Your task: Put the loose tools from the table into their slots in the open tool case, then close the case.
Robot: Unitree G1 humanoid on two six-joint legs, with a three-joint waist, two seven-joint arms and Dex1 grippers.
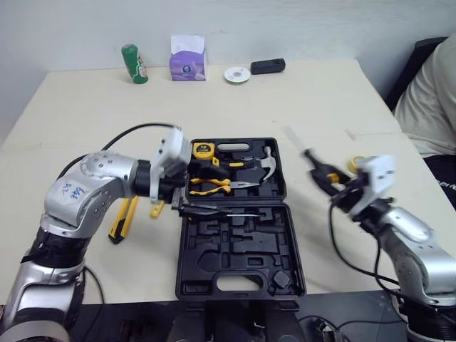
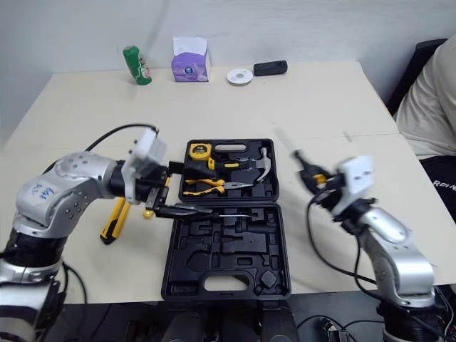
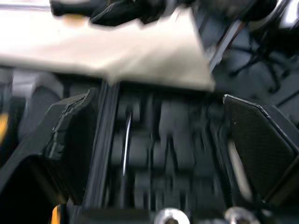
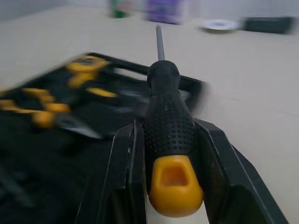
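The right gripper point(image 4: 167, 128), jaws clenched on the screwdriver point(image 1: 317, 169), held it above the bench point(image 1: 299, 92) right of the tool case point(image 1: 235, 239), probably for carrying to its slot. The left gripper point(image 3: 156, 107) had its jaws released at the case's left edge.

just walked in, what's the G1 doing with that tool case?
It's partway through packing tools. The right gripper is shut on a black-and-yellow screwdriver, held in the air to the right of the open tool case. The left gripper is open at the case's left edge near the hinge, where a thin metal tool lies. A tape measure, pliers and hammer sit in the far half. A yellow utility knife lies loose on the table.
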